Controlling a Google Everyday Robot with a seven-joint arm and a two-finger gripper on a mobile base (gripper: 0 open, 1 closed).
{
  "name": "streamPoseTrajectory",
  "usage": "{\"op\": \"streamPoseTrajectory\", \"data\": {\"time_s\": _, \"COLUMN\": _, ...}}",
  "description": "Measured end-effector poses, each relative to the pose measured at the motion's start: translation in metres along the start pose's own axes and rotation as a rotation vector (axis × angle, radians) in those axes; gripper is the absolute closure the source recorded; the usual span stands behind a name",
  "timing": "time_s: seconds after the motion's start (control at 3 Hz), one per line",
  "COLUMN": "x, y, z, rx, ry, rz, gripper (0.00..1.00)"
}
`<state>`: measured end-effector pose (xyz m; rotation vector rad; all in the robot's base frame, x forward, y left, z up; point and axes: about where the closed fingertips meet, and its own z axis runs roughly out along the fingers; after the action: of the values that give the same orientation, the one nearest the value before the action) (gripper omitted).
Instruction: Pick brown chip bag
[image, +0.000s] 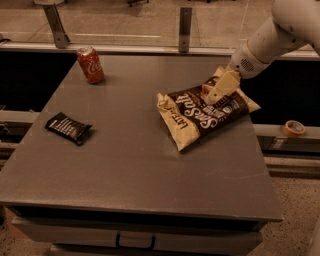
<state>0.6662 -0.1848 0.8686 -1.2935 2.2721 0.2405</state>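
The brown chip bag lies flat on the grey table, right of centre, dark brown and cream with white "Sea Salt" lettering. My gripper comes in from the upper right on a white arm. Its cream fingers hang just over the bag's upper right part, near or touching its surface.
A red soda can stands at the table's back left. A small black snack wrapper lies at the left. A roll of tape sits on a ledge beyond the right edge. A railing runs behind the table.
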Motion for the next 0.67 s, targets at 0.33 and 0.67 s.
{"op": "streamPoseTrajectory", "data": {"time_s": 0.33, "x": 0.004, "y": 0.000, "z": 0.011, "rx": -0.024, "ry": -0.011, "rz": 0.055, "gripper": 0.41}}
{"op": "streamPoseTrajectory", "data": {"time_s": 0.67, "x": -0.005, "y": 0.013, "z": 0.009, "rx": -0.064, "ry": -0.046, "rz": 0.061, "gripper": 0.65}}
